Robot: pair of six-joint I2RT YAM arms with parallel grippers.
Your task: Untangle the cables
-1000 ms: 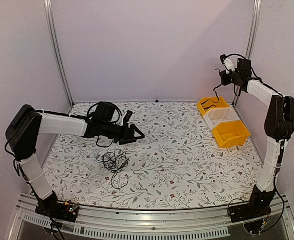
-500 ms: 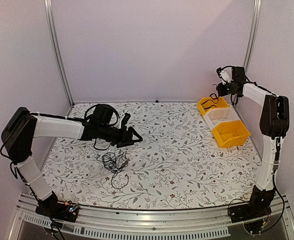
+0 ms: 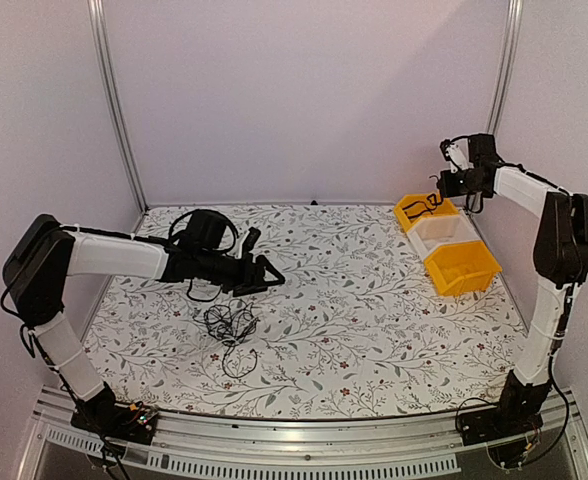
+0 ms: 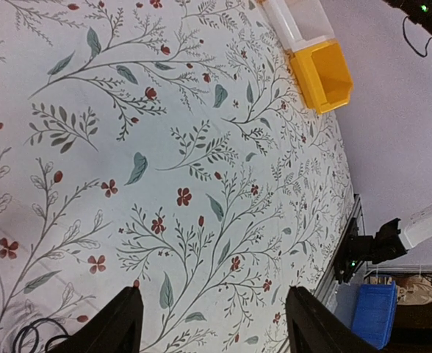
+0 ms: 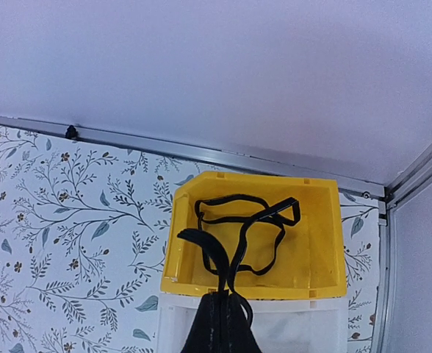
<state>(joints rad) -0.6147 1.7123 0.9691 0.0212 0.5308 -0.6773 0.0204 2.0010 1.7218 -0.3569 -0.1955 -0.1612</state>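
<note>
The cables [image 3: 229,323] lie as a tangled black bunch on the floral table, left of centre. My left gripper [image 3: 265,272] hovers just behind and to the right of them, open and empty. In the left wrist view its fingers [image 4: 120,323] stand wide apart over bare cloth, and a bit of cable [image 4: 32,334] shows at the bottom left. My right gripper [image 3: 446,186] is raised over the far yellow bin [image 3: 406,212]. In the right wrist view this gripper [image 5: 227,298] is shut on a black cable [image 5: 249,220] whose loops hang down into that bin [image 5: 326,243].
A white bin [image 3: 444,232] and a near yellow bin [image 3: 462,265] stand in a row with the far yellow bin at the back right. Aluminium posts and walls enclose the table. A rail runs along the front edge [image 3: 304,445].
My right gripper has come down and slightly left toward the far yellow bin, with the cable in it. My left gripper has shifted a little left and lower.
</note>
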